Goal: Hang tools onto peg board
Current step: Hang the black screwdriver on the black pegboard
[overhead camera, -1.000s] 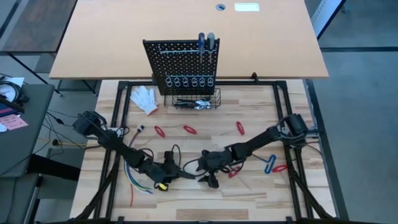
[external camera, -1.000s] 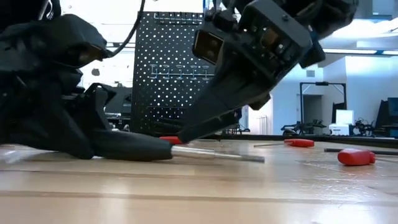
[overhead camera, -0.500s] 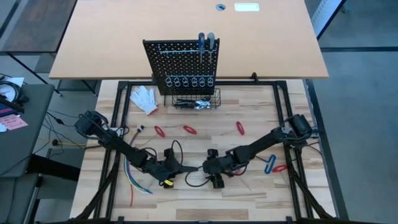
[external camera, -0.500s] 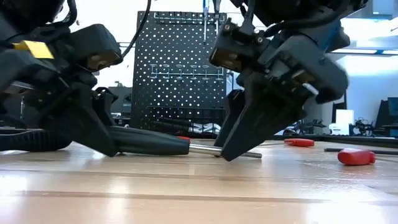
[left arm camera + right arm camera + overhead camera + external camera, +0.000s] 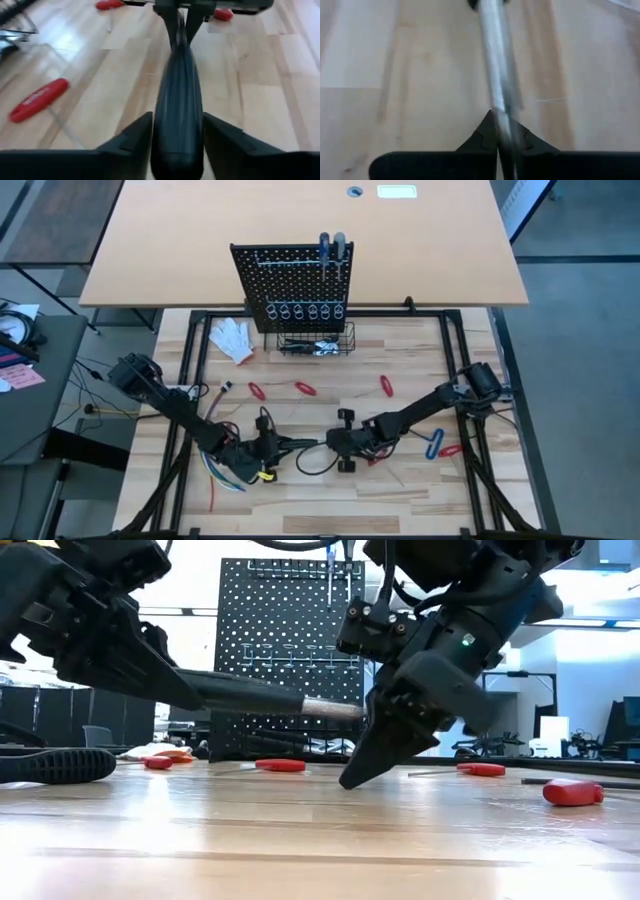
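In the lower left of the high view the left gripper [image 5: 262,452] pinches the black handle of a screwdriver [image 5: 262,698], held level above the tabletop [image 5: 400,480] with bare wood beneath (only the low view shows that gap). Right of centre the right gripper [image 5: 332,444] is pressed onto its metal shaft, the tip hidden. The peg board [image 5: 290,275] stands upper centre, well apart.

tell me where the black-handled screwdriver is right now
The black-handled screwdriver is lifted off the table near its front middle, held level between the left gripper on its handle and the right gripper on its metal shaft.
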Available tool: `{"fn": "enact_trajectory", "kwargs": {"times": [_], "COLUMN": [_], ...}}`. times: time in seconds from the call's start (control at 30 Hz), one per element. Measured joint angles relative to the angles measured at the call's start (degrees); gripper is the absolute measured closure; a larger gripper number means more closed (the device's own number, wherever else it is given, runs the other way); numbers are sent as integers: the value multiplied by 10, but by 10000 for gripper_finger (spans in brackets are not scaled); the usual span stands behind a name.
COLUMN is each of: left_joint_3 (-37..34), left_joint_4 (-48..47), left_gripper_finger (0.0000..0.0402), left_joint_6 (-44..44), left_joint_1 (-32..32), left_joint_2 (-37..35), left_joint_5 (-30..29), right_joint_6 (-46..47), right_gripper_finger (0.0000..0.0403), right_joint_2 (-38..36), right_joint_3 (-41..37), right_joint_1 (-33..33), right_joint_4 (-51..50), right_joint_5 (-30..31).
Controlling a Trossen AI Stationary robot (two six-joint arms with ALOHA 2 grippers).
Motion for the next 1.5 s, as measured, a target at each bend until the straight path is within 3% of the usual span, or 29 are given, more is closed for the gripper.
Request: {"fn": "enact_trajectory", "kwargs": {"times": [0.17,0.37,0.57,0.67,0.9,1.0,1.13,1.33,1.5], "left_joint_3": [0,0,0,0,0,0,0,0,0], "left_joint_4": [-77,-131,-130,-130,-126,-126,-126,-123,-123], "left_gripper_finger": [169,162,161,160,160,160,160,160,160], "left_joint_6": [-68,-109,-108,-109,-104,-102,-107,-108,-109], "left_joint_1": [-13,-40,-49,-47,-44,-44,-44,-44,-44], "left_joint_2": [0,0,0,0,0,0,0,0,0], "left_joint_5": [-34,-93,-122,-123,-124,-124,-122,-119,-119], "right_joint_6": [33,59,40,43,20,19,14,13,76], "right_gripper_finger": [401,402,396,367,248,230,267,385,395], "right_joint_2": [-1,-5,-7,-8,-43,-48,-27,-9,-9], "right_joint_3": [-3,-35,-35,-33,-37,-37,-35,-35,-42], "right_joint_1": [-23,-35,-46,-53,-64,-64,-63,-54,-54], "right_joint_4": [-3,34,27,3,-60,-61,-42,-5,7], "right_joint_5": [11,9,-48,-57,-65,-64,-62,-55,-22]}}
